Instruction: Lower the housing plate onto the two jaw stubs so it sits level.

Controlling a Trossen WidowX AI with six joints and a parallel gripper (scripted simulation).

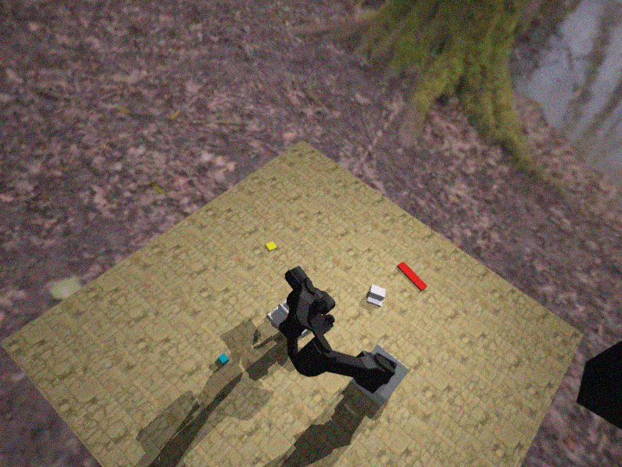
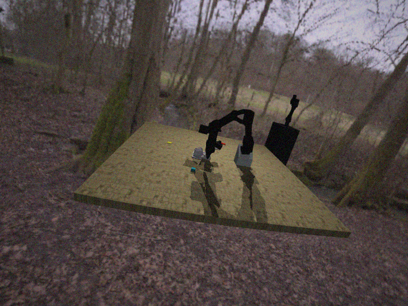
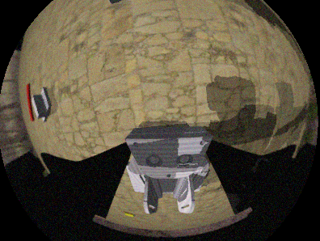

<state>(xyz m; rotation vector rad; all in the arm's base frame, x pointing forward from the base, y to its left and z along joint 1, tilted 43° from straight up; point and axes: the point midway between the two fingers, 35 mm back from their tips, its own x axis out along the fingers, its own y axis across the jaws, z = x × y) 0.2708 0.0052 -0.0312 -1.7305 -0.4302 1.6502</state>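
Note:
The housing plate (image 3: 162, 150) is grey with two round marks and lies across the top of the grey-white gripper assembly (image 1: 277, 315) (image 2: 198, 153). It looks about level in the wrist view; any small gap under it cannot be seen. The left jaw (image 3: 151, 200) and the right jaw (image 3: 186, 199) stick out from beneath it, side by side and apart. My gripper (image 3: 168, 144) is open, its dark fingers on either side of the plate and still down around it. The arm hides most of the plate in the top view, and its stubs are hidden.
A white and dark block (image 1: 376, 295) (image 3: 40, 106) stands near a red bar (image 1: 411, 276) (image 3: 29, 103). A yellow tile (image 1: 271, 245) (image 2: 169, 142) (image 3: 128, 214) lies beyond the jaw tips. A teal cube (image 1: 223, 359) (image 2: 192, 169) is on the other side, near the arm's shadow.

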